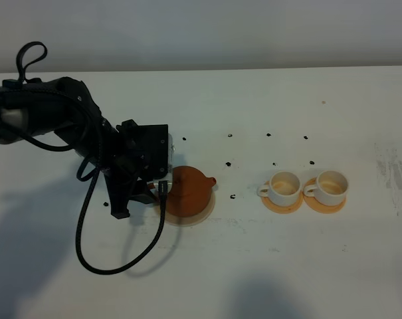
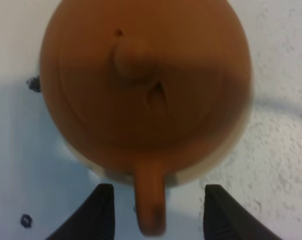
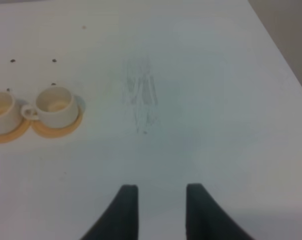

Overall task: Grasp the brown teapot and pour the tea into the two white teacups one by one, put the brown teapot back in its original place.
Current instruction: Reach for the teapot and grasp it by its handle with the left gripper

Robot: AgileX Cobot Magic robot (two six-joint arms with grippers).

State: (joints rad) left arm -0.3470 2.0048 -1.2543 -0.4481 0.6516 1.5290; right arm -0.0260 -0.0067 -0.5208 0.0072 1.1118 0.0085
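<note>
The brown teapot [image 1: 191,189] sits on its original place, the pale beige disc [image 1: 204,212], left of the table's middle, with its spout toward the cups. My left gripper [image 1: 159,193] is open at the teapot's left side. In the left wrist view the teapot [image 2: 146,85] fills the frame, its loop handle [image 2: 151,202] lies in the gap of the left gripper [image 2: 158,212], and neither finger touches it. The two white teacups [image 1: 284,187] [image 1: 331,187] stand side by side on orange-tan coasters to the right. My right gripper [image 3: 160,212] hovers over bare table with its fingers apart and nothing between them.
The left arm's black cable [image 1: 114,266] loops down onto the table in front of the arm. Small black marks [image 1: 230,135] dot the white table [image 1: 254,266] between teapot and cups. Grey scuffs [image 1: 393,174] lie near the right edge.
</note>
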